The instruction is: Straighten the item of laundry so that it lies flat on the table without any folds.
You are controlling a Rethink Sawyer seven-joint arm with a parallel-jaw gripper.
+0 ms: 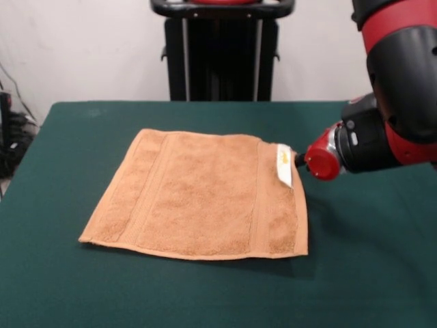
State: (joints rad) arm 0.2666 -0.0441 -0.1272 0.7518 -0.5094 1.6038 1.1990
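towel (201,195) held up off table (369,273) at right edge, arm (382,137) beside tag (284,164)

The red and black robot arm (399,89) runs off the top and right edges, so only its lower joints show. Its gripper (298,159) is mostly hidden behind the red end cap, and the fingers cannot be made out. The small white tag (284,164) on the tan-orange terry towel (201,195) carries yellow print too small to read. The dark green felt table (369,273) is cut off at 3 edges: left, right and bottom.
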